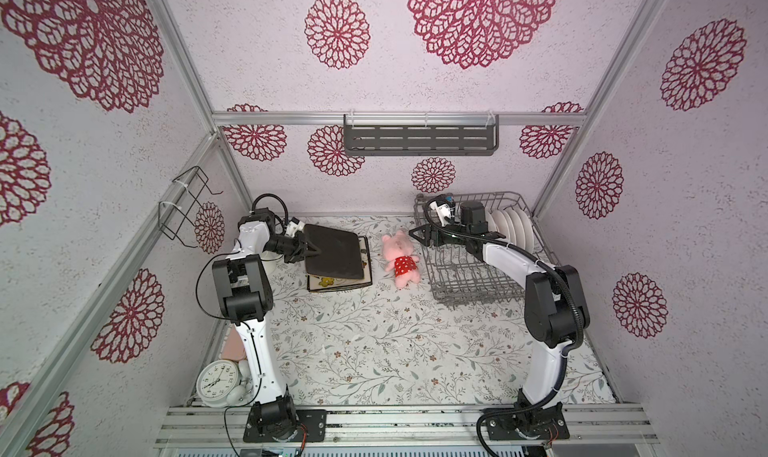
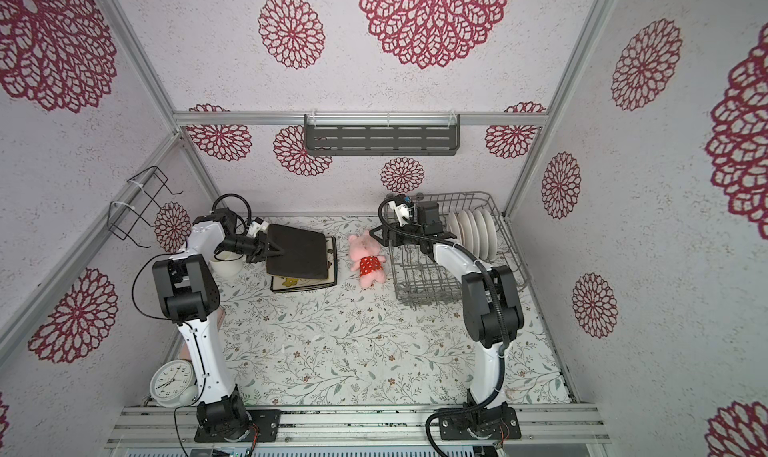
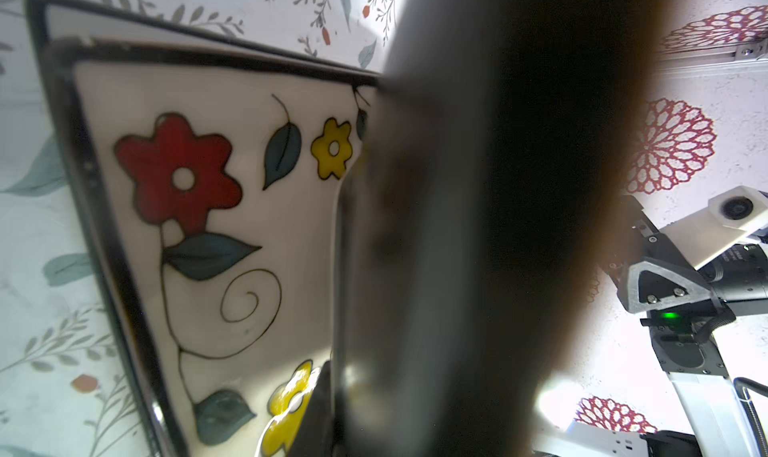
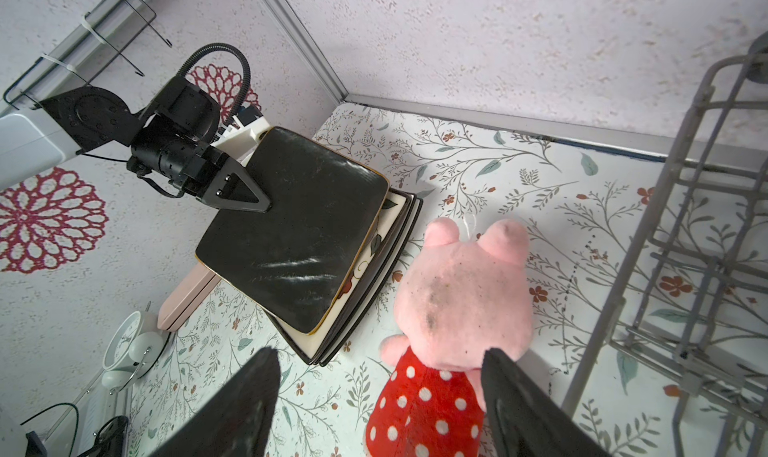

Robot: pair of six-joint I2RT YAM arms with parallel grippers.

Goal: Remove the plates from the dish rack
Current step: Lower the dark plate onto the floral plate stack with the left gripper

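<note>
Pinching edge of dark plate (image 1: 336,255) with left claw (image 1: 312,251), jaws shut on it. Held plate over stack of cream plates (image 1: 332,285) on table (image 1: 374,342), left of pink plush toy (image 1: 401,259); couldn't tell whether touching stack. Had right claw (image 4: 379,352) wide open, empty, up by left end of rack (image 1: 478,286), near toy. Saw round white plates (image 1: 513,230) standing upright at back right of rack.
</note>
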